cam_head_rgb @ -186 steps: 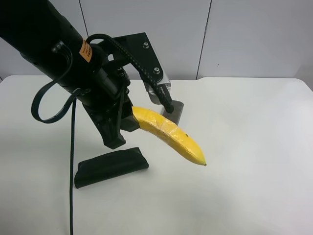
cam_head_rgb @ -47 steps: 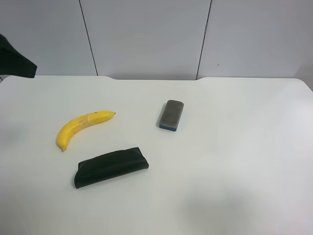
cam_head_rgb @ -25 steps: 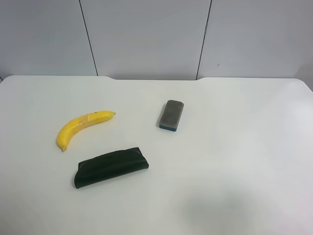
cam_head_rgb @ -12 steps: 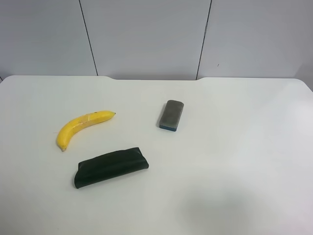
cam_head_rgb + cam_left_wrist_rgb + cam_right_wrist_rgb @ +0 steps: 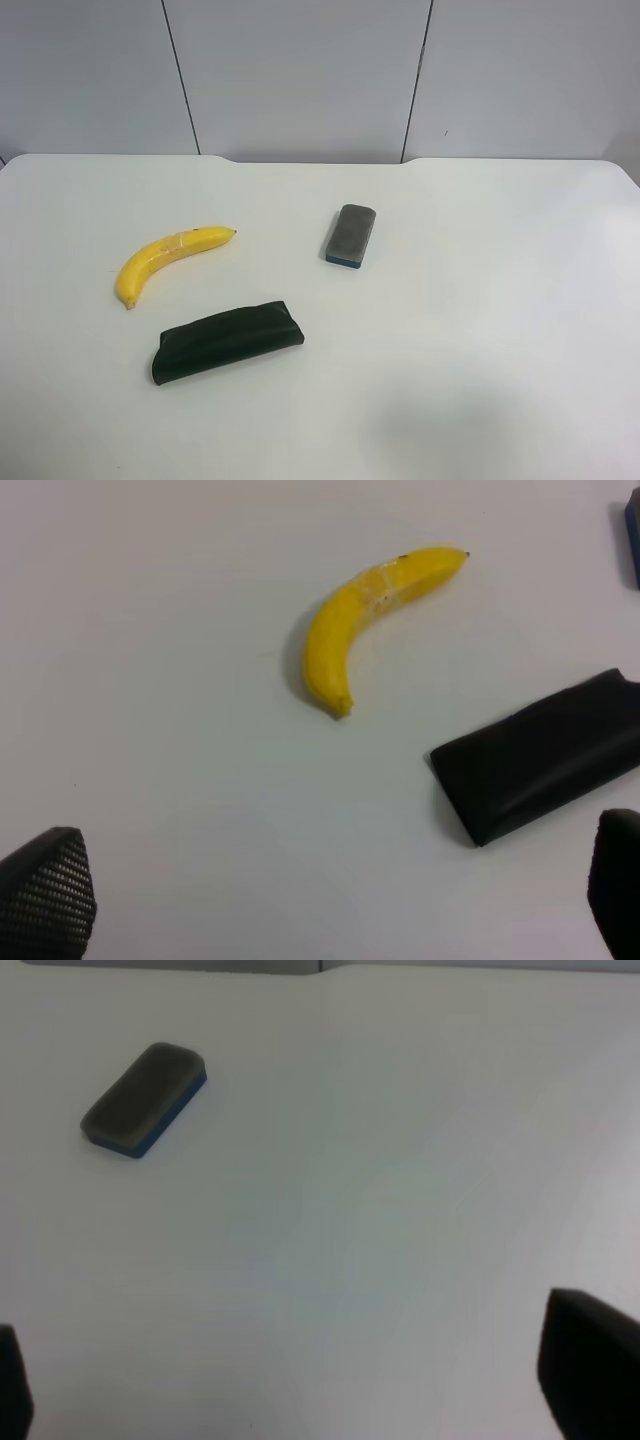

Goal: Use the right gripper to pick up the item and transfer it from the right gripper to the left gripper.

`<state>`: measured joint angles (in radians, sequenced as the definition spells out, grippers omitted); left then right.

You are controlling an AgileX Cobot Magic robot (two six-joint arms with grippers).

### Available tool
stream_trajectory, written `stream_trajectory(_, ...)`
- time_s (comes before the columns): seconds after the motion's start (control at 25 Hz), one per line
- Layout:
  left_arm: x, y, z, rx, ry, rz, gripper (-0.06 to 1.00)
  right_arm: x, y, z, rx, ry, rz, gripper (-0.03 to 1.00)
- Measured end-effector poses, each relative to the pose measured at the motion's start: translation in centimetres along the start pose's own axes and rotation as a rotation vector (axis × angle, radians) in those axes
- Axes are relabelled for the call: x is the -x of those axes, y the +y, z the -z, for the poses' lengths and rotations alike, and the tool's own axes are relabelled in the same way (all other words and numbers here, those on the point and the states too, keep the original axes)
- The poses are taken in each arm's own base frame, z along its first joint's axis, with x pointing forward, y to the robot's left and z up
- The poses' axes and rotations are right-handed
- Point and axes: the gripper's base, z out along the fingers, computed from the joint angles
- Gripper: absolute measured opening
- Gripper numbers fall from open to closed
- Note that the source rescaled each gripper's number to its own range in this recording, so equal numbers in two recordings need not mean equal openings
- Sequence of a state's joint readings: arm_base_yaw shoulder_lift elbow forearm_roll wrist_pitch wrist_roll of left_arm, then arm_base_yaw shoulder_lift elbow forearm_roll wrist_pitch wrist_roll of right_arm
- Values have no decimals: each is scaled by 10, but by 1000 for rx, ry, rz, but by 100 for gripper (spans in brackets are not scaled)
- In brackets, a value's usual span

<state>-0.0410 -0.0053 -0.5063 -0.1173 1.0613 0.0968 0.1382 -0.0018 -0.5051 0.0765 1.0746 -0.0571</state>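
Observation:
The yellow banana (image 5: 165, 258) lies free on the white table (image 5: 500, 300), left of middle, above the dark pouch (image 5: 226, 340). It also shows in the left wrist view (image 5: 360, 610). My left gripper (image 5: 330, 900) is open and empty, its fingertips (image 5: 45, 890) spread wide and well short of the banana. My right gripper (image 5: 300, 1380) is open and empty over bare table, with both fingertips (image 5: 590, 1360) at the frame's edges. Neither arm shows in the exterior high view.
A grey-and-blue eraser block (image 5: 350, 235) lies near the table's middle and shows in the right wrist view (image 5: 145, 1098). The dark pouch also shows in the left wrist view (image 5: 540, 765). A grey panelled wall (image 5: 300, 70) stands behind the table.
Earlier the orange-sticker arm held the banana above the pouch. The banana now lies on the table at the left, and that arm has left the view. Nothing moved over the last second.

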Motion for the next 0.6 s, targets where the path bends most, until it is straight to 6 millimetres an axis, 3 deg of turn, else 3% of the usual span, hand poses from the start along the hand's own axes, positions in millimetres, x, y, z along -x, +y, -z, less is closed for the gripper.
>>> stream_trajectory(0.6,0,0,0,1,-1,2,100,0,1,-1,-82,-1,-43,100)
